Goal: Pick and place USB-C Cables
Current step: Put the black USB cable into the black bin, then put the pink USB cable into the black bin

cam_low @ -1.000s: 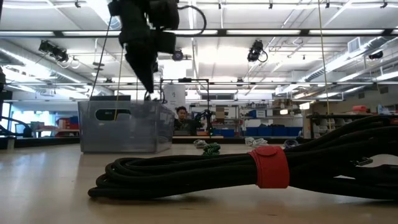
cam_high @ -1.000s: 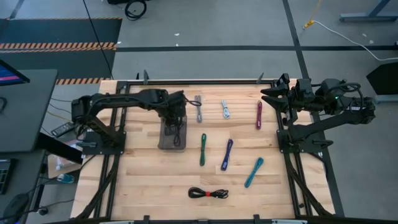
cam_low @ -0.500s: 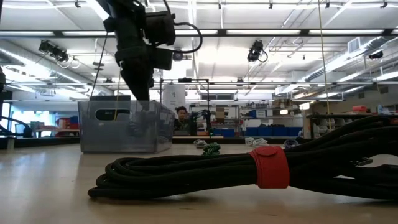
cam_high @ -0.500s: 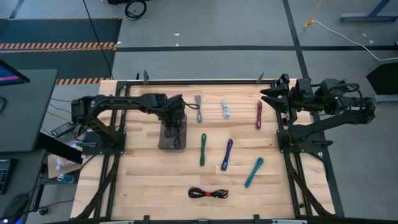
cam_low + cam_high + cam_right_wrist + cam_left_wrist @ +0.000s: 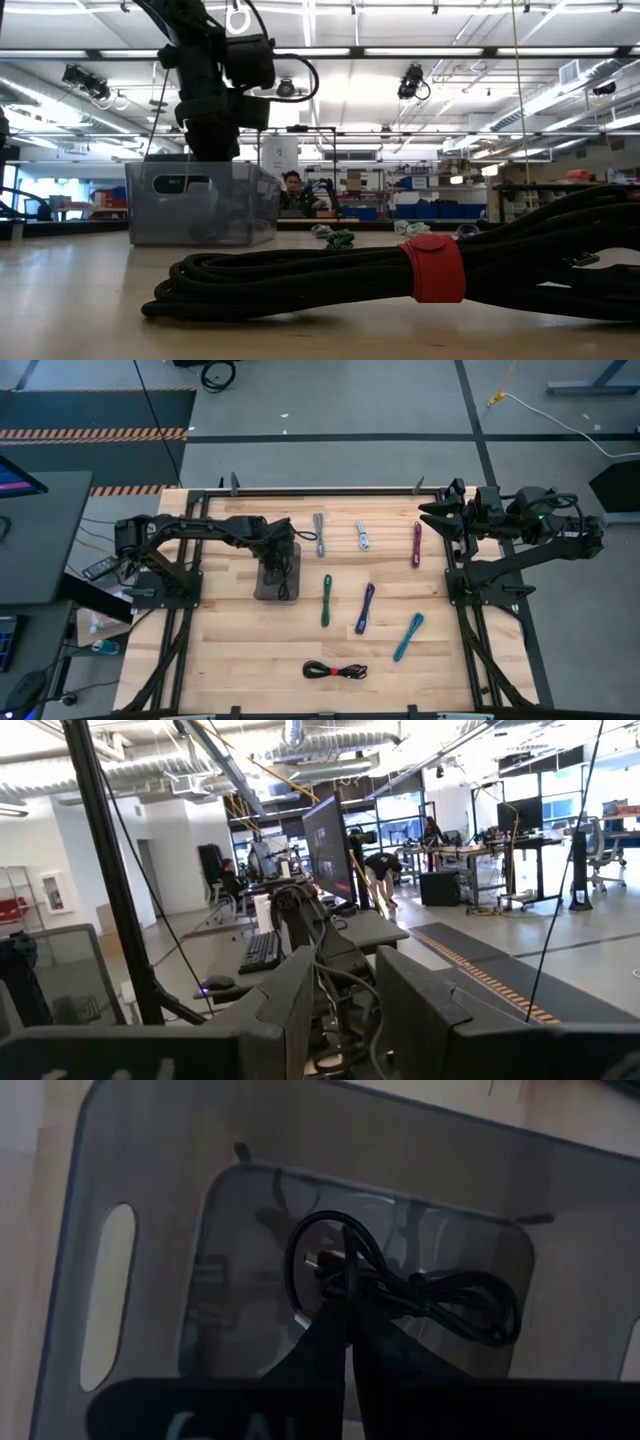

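- High view: left gripper is seen lowered into the grey tray, where half a second ago it stood slightly higher above the rim. Right gripper is parked at the table's far right edge, unmoved across the three moments, its fingers partly open.
- Cables left on the table are counted: grey cable, silver cable, magenta cable, green cable, purple cable, teal cable and the red-tied black cable near the front edge. None is seen displaced.
- Low view: the left arm is observed descended so that its fingers are behind the tray's translucent wall; a second ago the tips hung above the rim. The red-tied black cable fills the foreground, its red tie plain. A person is noted in the room beyond.
- Left wrist view: a black USB-C cable is shown coiled on the tray floor, with the left gripper's fingers drawn close together on its near loop. The grip is judged not yet released.
- Right wrist view: only the room and the right gripper's own parted fingers are shown; nothing is held.
- Assessment: the descent is judged to place the carried cable at the tray bottom. Opening of the fingers and a clean withdrawal are judged next; the loop may snag on a finger as it lifts.
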You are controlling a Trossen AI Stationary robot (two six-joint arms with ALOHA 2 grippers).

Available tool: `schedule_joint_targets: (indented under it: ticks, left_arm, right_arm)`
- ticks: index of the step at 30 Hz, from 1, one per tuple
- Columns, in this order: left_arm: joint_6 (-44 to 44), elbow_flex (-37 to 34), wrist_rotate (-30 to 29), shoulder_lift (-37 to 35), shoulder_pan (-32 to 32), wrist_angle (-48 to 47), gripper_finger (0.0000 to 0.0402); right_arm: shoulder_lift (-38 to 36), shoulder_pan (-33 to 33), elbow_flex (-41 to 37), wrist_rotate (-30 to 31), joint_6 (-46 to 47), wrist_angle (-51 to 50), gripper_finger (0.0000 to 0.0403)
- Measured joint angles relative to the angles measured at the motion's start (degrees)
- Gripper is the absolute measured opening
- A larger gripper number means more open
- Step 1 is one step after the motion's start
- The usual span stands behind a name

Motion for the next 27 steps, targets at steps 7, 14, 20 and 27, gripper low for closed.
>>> schedule_joint_targets:
  ticks: [7,14,20,27]
  left_arm:
    - [-1.35,-0.05,0.0,0.0,0.0,1.06,0.0034]
    - [-2.0,-0.05,-0.02,0.0,0.0,1.07,0.0087]
    - [-8.67,0.17,0.83,-0.46,0.0,1.1,0.0091]
    - [-9.7,6.4,1.0,-0.95,-0.06,-1.56,0.0092]
  right_arm:
    - [-0.02,0.0,0.0,0.01,0.4,0.04,0.0119]
    - [-0.02,0.0,0.0,0.0,0.44,0.04,0.0119]
    - [-0.02,0.0,0.0,1.42,1.64,-0.61,0.0119]
    - [2.45,-0.02,0.0,9.81,6.43,-10.32,0.0119]
